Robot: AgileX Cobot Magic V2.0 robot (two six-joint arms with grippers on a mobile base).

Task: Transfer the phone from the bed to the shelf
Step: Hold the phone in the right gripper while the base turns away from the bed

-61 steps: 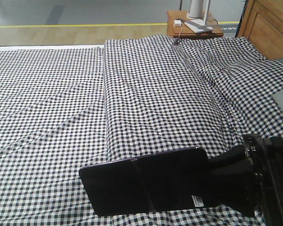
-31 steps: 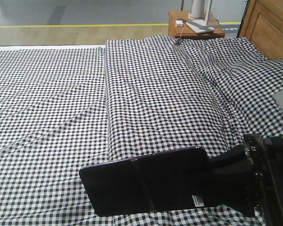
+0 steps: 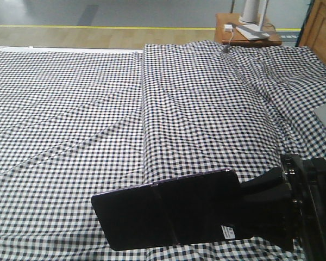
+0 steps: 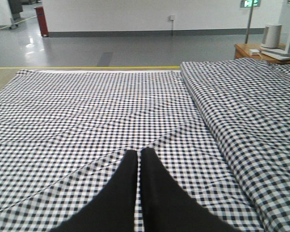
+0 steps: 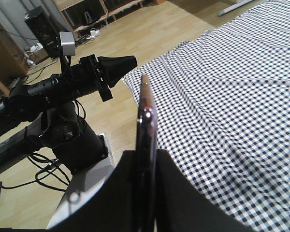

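clamping the phone (image 3: 168,209) in the right gripper (image 3: 244,209) just above the bed (image 3: 70,109), keeping the left gripper (image 4: 137,164) pinched shut and empty, now swung leftward along the bed, likely starting the carry to the unseen shelf.

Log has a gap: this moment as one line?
phone: held above bed | right end effector: shut on phone | left end effector: shut, empty | placing: not yet done

We see flat bed (image 3: 60,109) open across the frame's left; a raised fold (image 3: 195,109) and nightstand (image 3: 223,33) crowd the right.
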